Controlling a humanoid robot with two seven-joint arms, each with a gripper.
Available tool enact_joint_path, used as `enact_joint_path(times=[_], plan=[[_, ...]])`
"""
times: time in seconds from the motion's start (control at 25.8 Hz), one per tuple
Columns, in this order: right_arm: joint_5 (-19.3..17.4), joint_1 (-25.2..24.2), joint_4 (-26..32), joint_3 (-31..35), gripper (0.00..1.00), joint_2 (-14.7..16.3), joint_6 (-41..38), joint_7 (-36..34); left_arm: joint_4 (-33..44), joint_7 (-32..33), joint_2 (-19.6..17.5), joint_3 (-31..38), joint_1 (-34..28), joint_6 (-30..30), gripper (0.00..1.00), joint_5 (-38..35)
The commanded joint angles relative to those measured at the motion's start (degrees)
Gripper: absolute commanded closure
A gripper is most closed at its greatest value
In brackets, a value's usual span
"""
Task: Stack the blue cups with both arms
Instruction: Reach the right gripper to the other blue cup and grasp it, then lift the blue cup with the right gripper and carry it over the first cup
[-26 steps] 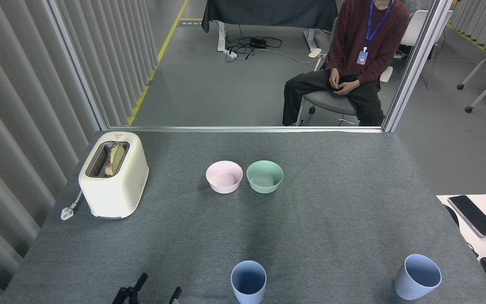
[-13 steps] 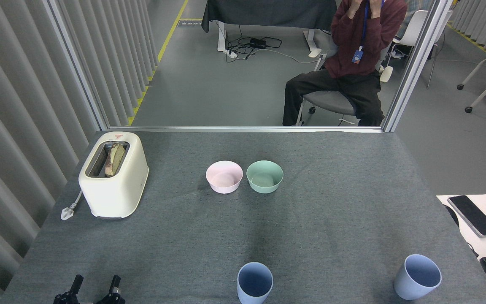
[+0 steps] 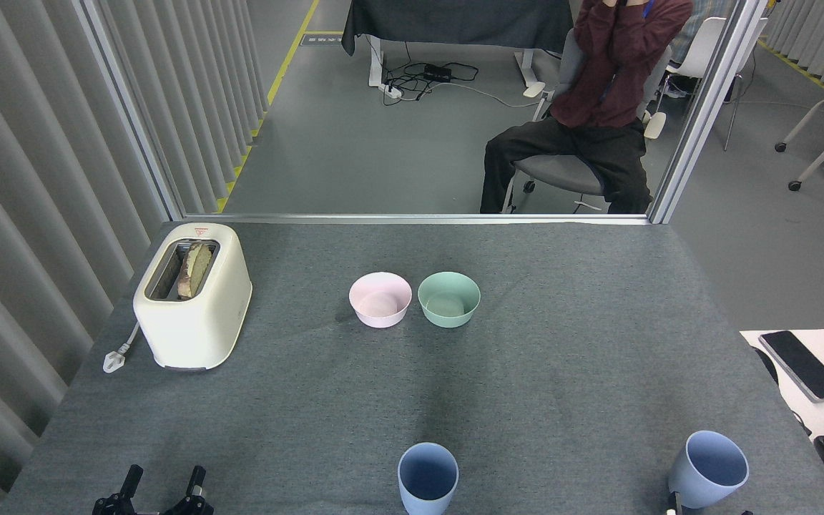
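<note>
At the near left edge, the left tool (image 3: 164, 481) shows two thin black fingers standing upright and spread apart, gripping nothing; it sits where it was half a second ago, well left of its place a second ago. At the near right edge a small light-tipped finger and a dark tip of the right tool (image 3: 675, 502) have come into view just beside the base of the right blue cup (image 3: 709, 468); too little shows to tell whether it is spread or pressed together. That cup, a smooth matte pale blue tumbler tapering to its base, leans slightly to the right near the tabletop's (image 3: 562, 357) right edge. The other blue cup (image 3: 427, 478), of the same shape, stands upright near the middle of the near edge, nudged a little left of its position half a second ago. The tabletop is covered in a grey, felt-like woven cloth. Farther back, a round pink bowl (image 3: 380, 299) and a round mint green bowl (image 3: 448, 299) stand side by side, almost touching. At far left is a glossy cream toaster (image 3: 192, 295) with rounded corners, bread in its slot. Beyond the tabletop a seated person (image 3: 598, 107) has both hands raised higher than before.
</note>
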State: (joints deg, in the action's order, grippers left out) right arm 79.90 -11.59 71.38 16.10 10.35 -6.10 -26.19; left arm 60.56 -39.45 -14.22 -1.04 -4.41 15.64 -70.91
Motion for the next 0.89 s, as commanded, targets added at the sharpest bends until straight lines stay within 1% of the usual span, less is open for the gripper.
enact_joint_path(times=[0.0, 0.12, 0.23, 0.35, 0.47, 0.66, 0.85], plan=[[0.2, 2.4, -2.5, -0.2, 0.00, 0.5, -0.1, 0.1, 0.0, 0.0, -0.1, 0.0, -0.1, 0.0, 0.00, 0.0], [0.2, 4.5, -4.8, -0.2, 0.00, 1.7, -0.1, 0.1, 0.0, 0.0, -0.1, 0.0, -0.1, 0.0, 0.00, -0.2], [0.2, 5.0, -5.4, -0.5, 0.00, 3.0, -0.2, 0.1, 0.3, 0.0, 0.0, 0.0, -0.1, 0.0, 0.00, -0.2], [0.2, 6.1, -5.7, -0.6, 0.00, 3.3, -0.4, 0.2, 0.4, 0.0, 0.1, 0.0, -0.1, 0.0, 0.00, -0.2], [0.3, 7.5, -7.6, -0.6, 0.00, 3.4, -0.4, 0.2, 0.5, 0.0, 0.1, 0.0, -0.1, 0.0, 0.00, -0.2], [0.3, 9.7, -9.1, -0.8, 0.00, 4.3, -0.6, 0.3, 0.5, 0.0, 0.0, 0.0, -0.2, 0.0, 0.00, -0.2], [0.3, 11.9, -11.4, -2.7, 0.00, 4.3, -0.4, 0.2, 0.4, 0.0, 0.0, 0.0, -0.2, 0.0, 0.00, -0.2]])
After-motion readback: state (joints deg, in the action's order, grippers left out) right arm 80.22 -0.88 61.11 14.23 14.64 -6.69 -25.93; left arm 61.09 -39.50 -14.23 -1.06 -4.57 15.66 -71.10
